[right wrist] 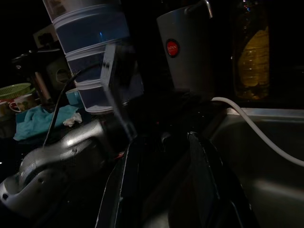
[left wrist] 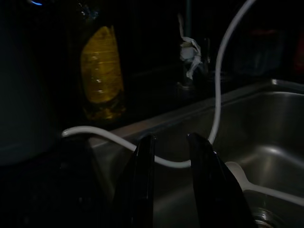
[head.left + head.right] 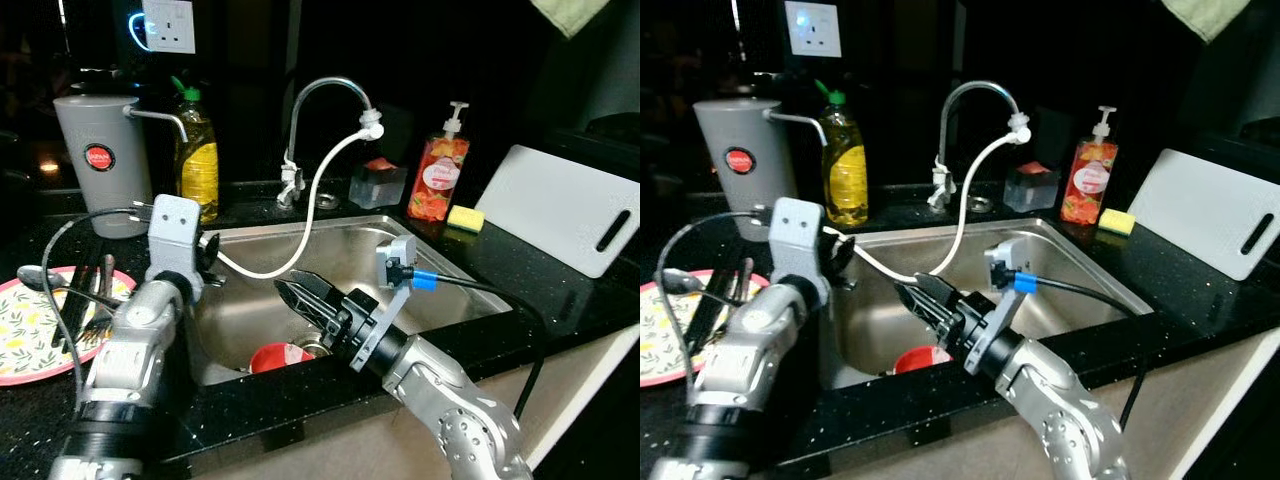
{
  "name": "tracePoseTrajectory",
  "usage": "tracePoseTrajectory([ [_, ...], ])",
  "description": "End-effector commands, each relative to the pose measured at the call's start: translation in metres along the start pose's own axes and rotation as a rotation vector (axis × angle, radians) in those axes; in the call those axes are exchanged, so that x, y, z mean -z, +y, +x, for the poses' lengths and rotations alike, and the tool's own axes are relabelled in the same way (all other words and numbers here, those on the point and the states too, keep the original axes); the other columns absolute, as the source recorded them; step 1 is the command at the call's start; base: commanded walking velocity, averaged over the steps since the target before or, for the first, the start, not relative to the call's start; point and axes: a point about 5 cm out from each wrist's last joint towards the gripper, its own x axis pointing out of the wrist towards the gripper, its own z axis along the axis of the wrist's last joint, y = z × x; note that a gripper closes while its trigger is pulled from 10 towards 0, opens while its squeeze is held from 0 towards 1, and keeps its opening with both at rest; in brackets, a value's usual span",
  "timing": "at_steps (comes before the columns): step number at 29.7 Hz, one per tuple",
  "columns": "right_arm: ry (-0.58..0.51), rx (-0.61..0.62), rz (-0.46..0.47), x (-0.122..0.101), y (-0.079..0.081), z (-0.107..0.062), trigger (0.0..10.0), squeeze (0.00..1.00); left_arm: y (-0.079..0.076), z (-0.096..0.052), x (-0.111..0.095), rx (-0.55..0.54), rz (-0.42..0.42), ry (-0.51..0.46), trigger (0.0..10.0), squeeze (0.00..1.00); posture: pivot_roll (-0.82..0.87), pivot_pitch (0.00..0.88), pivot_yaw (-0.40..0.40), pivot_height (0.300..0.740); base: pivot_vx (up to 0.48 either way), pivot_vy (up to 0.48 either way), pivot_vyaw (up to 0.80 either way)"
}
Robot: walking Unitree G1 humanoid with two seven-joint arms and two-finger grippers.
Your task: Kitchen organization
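While both arms reach over the counter (image 3: 560, 290), the right gripper (image 3: 292, 290) hangs above the middle of the sink (image 3: 455, 290), its black fingers pointing toward the robot's left. In the right wrist view those fingers (image 1: 204, 180) stand apart with nothing between them, so the tool is released. The left gripper (image 2: 171, 156) sits at the sink's left rim; its wrist view shows two fingers (image 2: 142, 185) with a gap between them, holding nothing, and the white hose (image 3: 330, 185) passes just beyond their tips.

That hose runs from the tap (image 3: 325, 100) spout down in a loop to the sink's left edge. At the sink's bottom lies a red bowl (image 3: 275, 357), below the right gripper and apart from it. A white spoon-like handle (image 2: 256, 185) also lies in the basin near the drain.

On the counter to the left rests a patterned plate (image 3: 30, 340) with a pink rim, carrying a spoon (image 3: 35, 278) and dark cutlery (image 3: 95, 290). Behind it stand a grey jug (image 3: 100, 160) with a red badge and a yellow oil bottle (image 3: 198, 160). Right of the tap are a small dark holder (image 3: 377, 183), a red soap dispenser (image 3: 438, 175), a yellow sponge (image 3: 465, 217) and a white cutting board (image 3: 565, 210) leaning at the back.
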Motion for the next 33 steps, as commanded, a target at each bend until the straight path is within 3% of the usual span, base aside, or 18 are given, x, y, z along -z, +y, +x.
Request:
tracePoseTrajectory([
  [1, 0.005, -0.003, 0.003, 0.001, -0.001, 0.000, 10.0, 0.00, -0.001, -0.003, 0.000, -0.011, -0.019, -0.026, 10.0, 0.00, -0.04, 0.000, -0.088, 0.740, 0.000, 0.000, 0.00],
  [8, 0.003, -0.008, 0.011, 0.003, 0.002, 0.004, 10.0, 0.00, 0.004, -0.001, 0.001, -0.075, 0.001, -0.034, 10.0, 0.00, -0.05, 0.000, -0.087, 0.740, 0.000, 0.000, 0.00],
  [13, 0.004, -0.011, 0.011, 0.003, 0.002, 0.002, 10.0, 0.00, -0.001, -0.002, -0.006, -0.009, 0.061, -0.024, 10.0, 0.00, -0.04, 0.000, -0.089, 0.740, 0.000, 0.000, 0.00],
  [15, 0.006, -0.003, 0.008, 0.005, 0.000, 0.002, 10.0, 0.00, -0.002, -0.010, 0.002, 0.042, 0.110, 0.043, 10.0, 0.00, -0.03, 0.000, -0.074, 0.740, 0.000, 0.000, 0.00],
  [17, 0.003, 0.001, 0.007, 0.005, -0.001, 0.003, 10.0, 0.00, -0.001, -0.015, 0.007, 0.054, 0.112, 0.065, 10.0, 0.00, -0.03, 0.000, -0.074, 0.740, 0.000, 0.000, 0.00],
  [20, -0.008, 0.017, 0.005, 0.005, -0.004, 0.005, 10.0, 0.00, 0.004, -0.027, 0.017, 0.044, 0.017, 0.108, 10.0, 0.00, -0.02, 0.000, -0.070, 0.740, 0.000, 0.000, 0.00],
  [22, -0.009, 0.023, 0.006, 0.006, -0.005, 0.005, 10.0, 0.00, 0.006, -0.028, 0.019, 0.036, -0.004, 0.119, 10.0, 0.00, -0.02, 0.000, -0.068, 0.740, 0.000, 0.000, 0.00],
  [27, -0.001, 0.042, 0.005, 0.009, -0.006, 0.005, 10.0, 0.00, 0.003, -0.027, 0.019, 0.016, 0.035, 0.078, 10.0, 0.00, -0.03, 0.000, -0.070, 0.740, 0.000, 0.000, 0.00],
  [33, 0.003, 0.071, 0.002, 0.010, -0.009, 0.004, 10.0, 0.00, -0.002, -0.026, 0.022, 0.034, 0.064, 0.106, 10.0, 0.00, -0.03, 0.000, -0.080, 0.740, 0.000, 0.000, 0.00],
])
